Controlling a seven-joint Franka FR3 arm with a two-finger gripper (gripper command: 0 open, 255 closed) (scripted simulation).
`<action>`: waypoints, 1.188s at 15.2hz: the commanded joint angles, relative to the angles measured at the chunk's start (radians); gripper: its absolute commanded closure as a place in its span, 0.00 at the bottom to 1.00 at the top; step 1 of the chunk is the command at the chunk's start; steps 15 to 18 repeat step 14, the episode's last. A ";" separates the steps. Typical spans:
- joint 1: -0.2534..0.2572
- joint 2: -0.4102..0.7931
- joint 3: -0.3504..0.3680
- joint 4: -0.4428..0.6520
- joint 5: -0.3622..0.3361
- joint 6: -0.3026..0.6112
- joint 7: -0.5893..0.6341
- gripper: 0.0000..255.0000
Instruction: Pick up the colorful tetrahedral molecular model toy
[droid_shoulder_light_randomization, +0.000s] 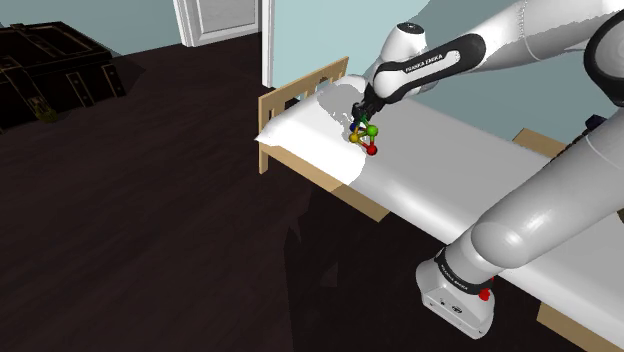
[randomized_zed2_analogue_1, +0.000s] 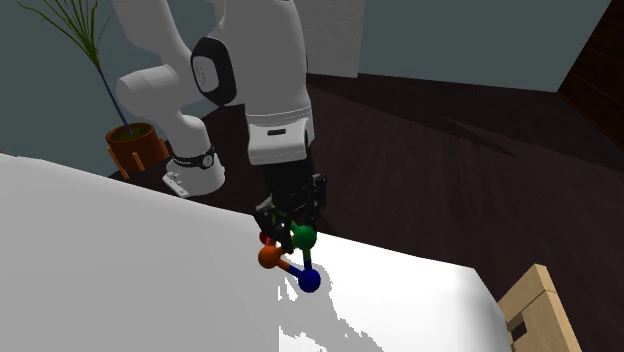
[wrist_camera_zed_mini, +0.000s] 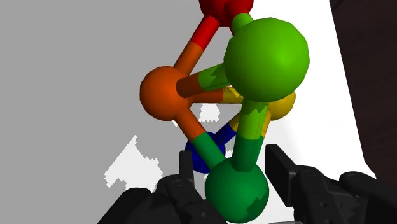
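**A:** Nearest first. How do the jaws stand?

**B:** Narrow, clasped on the dark green ball of the toy (wrist_camera_zed_mini: 264, 60). Its orange ball (wrist_camera_zed_mini: 167, 93) and the coloured rods reach out past them.

**A:** Where is the toy?

**B:** Over the white bed (droid_shoulder_light_randomization: 440, 170), at the headboard (droid_shoulder_light_randomization: 300, 92) end. I cannot tell whether its blue ball (randomized_zed2_analogue_1: 309, 281) touches the sheet.

**A:** Edges?

**B:** In the second exterior view the bed's edge runs close behind the toy, and the dark floor drops away beyond it. In the shoulder view the toy sits about mid-width, with the wooden side rail toward that view's left and the headboard near.

**A:** Room to move?

**B:** Flat sheet stretches from the toy toward the shoulder view's right. Past the rail, the floor (droid_shoulder_light_randomization: 150, 220) opens wide. Farther off stand a dark chest (droid_shoulder_light_randomization: 50, 70), a white door (droid_shoulder_light_randomization: 220, 20) and, in the second exterior view, a potted plant (randomized_zed2_analogue_1: 135, 145).

**A:** Any writing?

**B:** "FRANKA EMIKA" in white on the arm (droid_shoulder_light_randomization: 425, 66), just above the toy.
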 joint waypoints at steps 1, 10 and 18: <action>0.001 -0.018 0.001 0.008 0.000 -0.027 -0.001 1.00; 0.004 -0.083 0.005 0.069 0.006 -0.152 -0.011 1.00; 0.004 -0.095 0.006 0.086 0.008 -0.182 -0.014 1.00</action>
